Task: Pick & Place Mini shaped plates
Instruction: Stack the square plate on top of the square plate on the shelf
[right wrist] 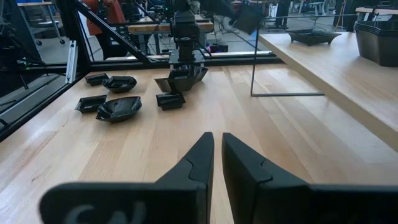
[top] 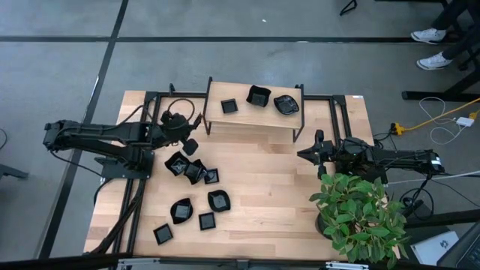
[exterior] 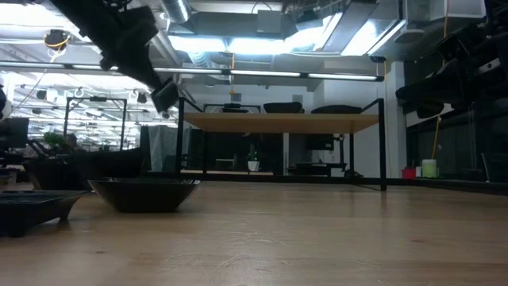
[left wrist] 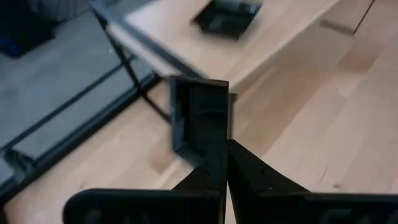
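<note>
My left gripper point(top: 190, 147) is shut on one small square black plate point(left wrist: 200, 118), raised above the table just left of the shelf point(top: 255, 118); the low view shows this plate point(exterior: 165, 97) in the air. Several more black mini plates lie flat on the table: a cluster point(top: 187, 168) below the left gripper and others point(top: 196, 213) toward the near edge. Three plates point(top: 259, 98) sit on the shelf top. My right gripper point(right wrist: 217, 155) is shut and holds nothing, well above the table's right part point(top: 304, 154). My left gripper pinches the square plate by one edge of its rim point(left wrist: 214, 163) between its two fingers point(left wrist: 244, 174). The plate is lifted clear of the table and stands on edge, its hollow side facing sideways rather than up.
A raised wooden shelf on thin black metal legs point(top: 298, 129) spans the far middle of the table. A potted green plant point(top: 360, 217) stands at the near right corner, close to the right arm. Bare wood point(top: 277, 187) lies between the plates and the plant.
</note>
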Controlling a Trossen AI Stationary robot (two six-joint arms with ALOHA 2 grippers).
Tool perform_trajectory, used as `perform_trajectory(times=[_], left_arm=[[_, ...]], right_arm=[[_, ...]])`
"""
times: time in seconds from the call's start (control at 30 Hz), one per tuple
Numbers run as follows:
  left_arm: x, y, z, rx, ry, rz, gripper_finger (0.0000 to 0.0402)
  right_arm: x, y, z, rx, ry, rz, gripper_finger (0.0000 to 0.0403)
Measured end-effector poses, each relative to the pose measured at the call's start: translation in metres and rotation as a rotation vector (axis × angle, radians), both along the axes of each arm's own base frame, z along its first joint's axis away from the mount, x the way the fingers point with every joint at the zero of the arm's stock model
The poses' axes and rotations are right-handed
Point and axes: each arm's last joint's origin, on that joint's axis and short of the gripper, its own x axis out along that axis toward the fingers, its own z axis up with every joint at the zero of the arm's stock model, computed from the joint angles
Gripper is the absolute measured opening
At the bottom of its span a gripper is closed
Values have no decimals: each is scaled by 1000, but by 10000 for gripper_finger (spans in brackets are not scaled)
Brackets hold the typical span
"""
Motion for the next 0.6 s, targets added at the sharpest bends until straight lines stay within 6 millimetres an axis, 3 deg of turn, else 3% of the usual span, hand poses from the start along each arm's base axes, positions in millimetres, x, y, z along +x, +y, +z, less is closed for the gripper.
perform_trajectory(times=[0.6], left_arm=[[17,-8,28,234,-175,-107,1]], right_arm=[[0,0,0,0,0,0,34]])
